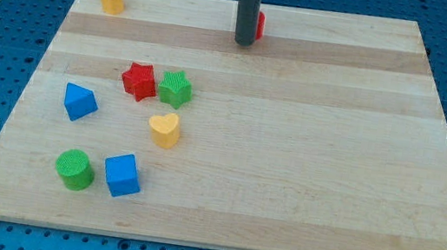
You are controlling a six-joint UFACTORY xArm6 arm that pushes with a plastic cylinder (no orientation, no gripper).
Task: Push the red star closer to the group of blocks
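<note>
The blue cube [122, 174] and green cylinder [74, 168] sit nearest. The red star [138, 80] touches the green star [175, 88], already within the group. My tip [243, 42], fingerless, holds nothing, far above-right of the red star beside a red block [259, 25]. Next I'd approach from above, I judge.
</note>
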